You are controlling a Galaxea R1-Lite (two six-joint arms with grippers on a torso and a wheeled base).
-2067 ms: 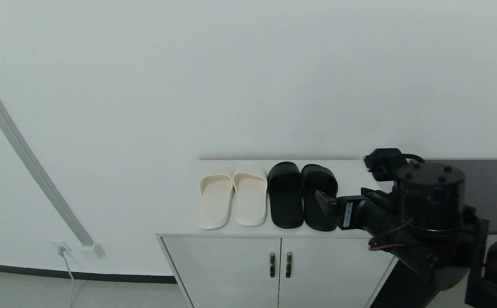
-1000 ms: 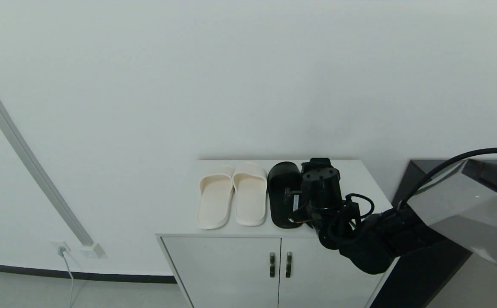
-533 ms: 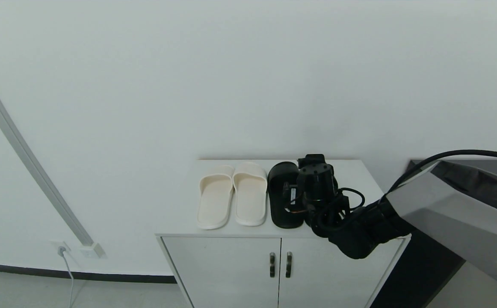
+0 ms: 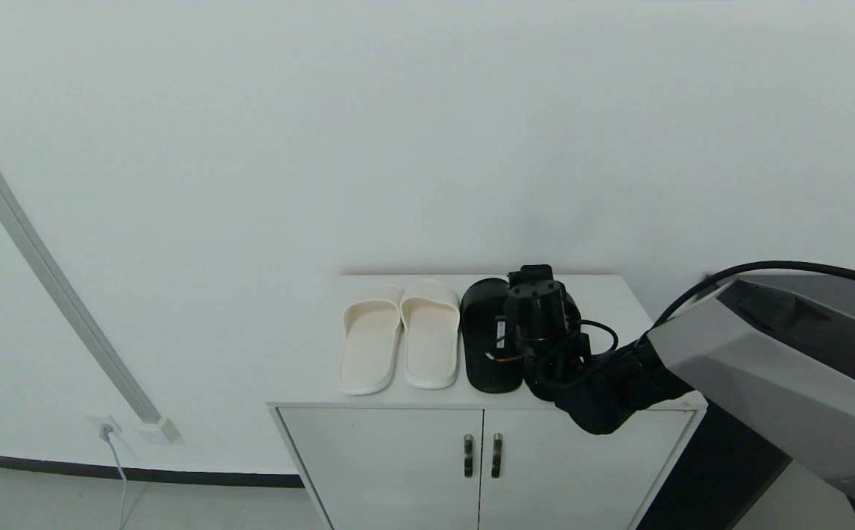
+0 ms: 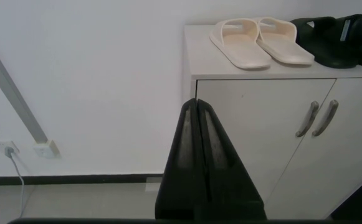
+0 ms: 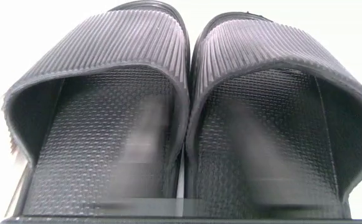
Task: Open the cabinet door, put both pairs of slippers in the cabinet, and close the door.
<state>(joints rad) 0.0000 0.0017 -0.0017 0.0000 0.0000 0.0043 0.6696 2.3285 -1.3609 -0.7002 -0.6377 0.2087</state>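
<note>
**Right arm over the black slippers, cabinet doors shut**

We see a white two-door cabinet [image 4: 376,464] against a pale wall, both doors closed, with two dark metal bar handles [image 4: 480,455] side by side at the centre seam. On its top stand two pairs in one row, toes toward the wall: the cream rubber slide slippers [image 4: 400,336] toward the robot's left and the black ribbed rubber slide slippers [image 4: 488,335] just beside them. The right gripper [image 4: 523,350] hangs over the outer black slipper and hides most of it. In the right wrist view both black slippers sit very close, straps arched over dimpled footbeds. This claw is partly open; we cannot tell whether it is moving. The left gripper [image 5: 196,155] is held well apart from the cabinet, facing its front, its two black fingers pressed together on nothing. We can read no print on the slippers or doors. A grey slanted wall conduit [image 4: 45,265] runs down to a white wall socket [image 4: 106,425] with a cable plugged in.
</note>
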